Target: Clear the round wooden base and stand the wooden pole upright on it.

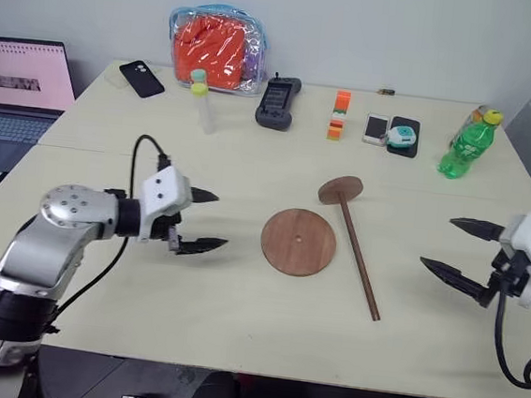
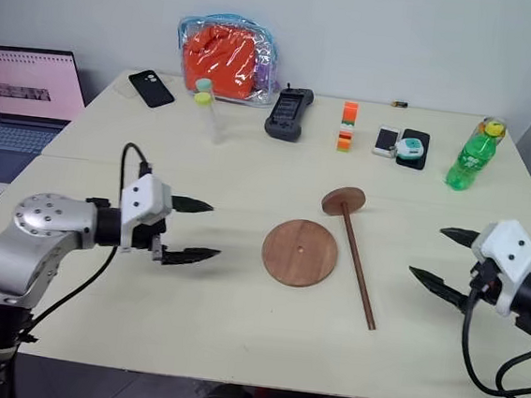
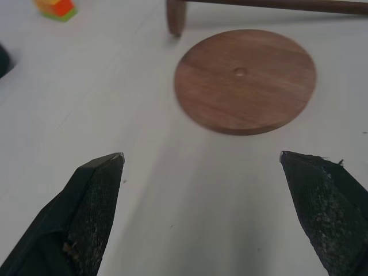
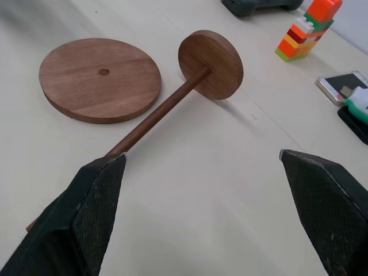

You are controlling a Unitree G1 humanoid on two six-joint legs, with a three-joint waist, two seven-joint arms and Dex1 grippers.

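Picking up the pole (image 1: 357, 254) looks like the step to do now, because the base (image 1: 299, 242) already has nothing on top of it. A good way would be for the right gripper (image 1: 451, 245) to come in over the thin stick part, near the middle, and close on it gently so it does not roll away. Then the end without the small round disc (image 1: 341, 189) should go down on the base, right into the little hole, so the stick points straight up. Tipping it up slowly should stop it from falling over. The right gripper has its two black fingers spread wide apart, and it holds nothing and touches nothing. The pole lies flat on the table (image 1: 189, 305) in front of this gripper, a bit apart from it, with its small disc at the far end. The base lies just past the pole, very close beside it. The left gripper (image 1: 209, 220) is wide open too and empty. The base sits on the table a short way in front of its fingers.
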